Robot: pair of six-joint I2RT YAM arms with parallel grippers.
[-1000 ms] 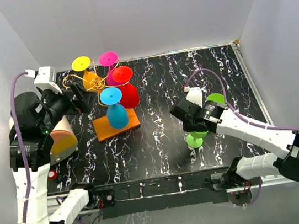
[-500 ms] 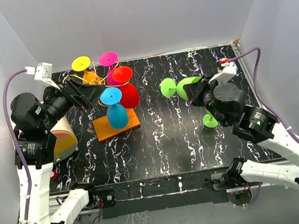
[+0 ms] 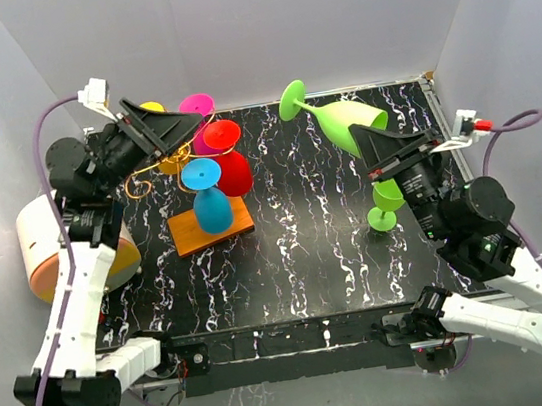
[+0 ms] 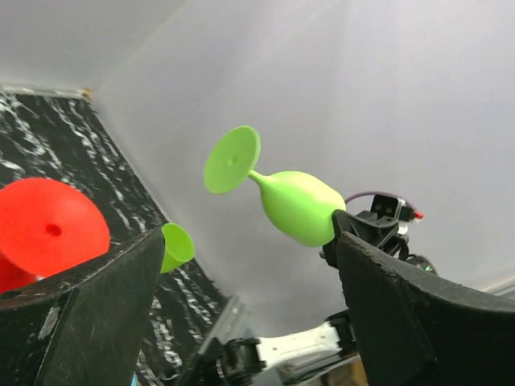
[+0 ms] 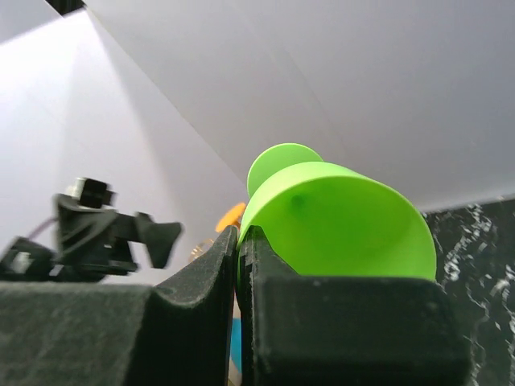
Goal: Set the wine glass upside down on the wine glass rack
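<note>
Glasses crowd the wine glass rack [image 3: 187, 237], each upside down with its foot up: a blue glass [image 3: 211, 206] at the front over the orange base, a red glass [image 3: 230, 163] just behind it, a pink glass [image 3: 197, 105] at the back, and a yellow glass [image 3: 150, 108] at the back left. The left gripper [image 3: 175, 131] hangs over the rack's back left and covers part of the yellow glass and the gold wire. Its fingers are spread wide with nothing between them.

Well to the right of the rack and raised above the table [image 3: 298, 250], the green wine glass [image 3: 346, 124] lies tilted, with its foot pointing back toward the rack. The right gripper [image 3: 376, 143] is clenched on the rim of its bowl, one finger inside and one outside.

A second green glass [image 3: 385, 209] stands on the table farther right of the rack, partly hidden under the right arm. A round white and orange container [image 3: 40, 246] sits left of the rack.
</note>
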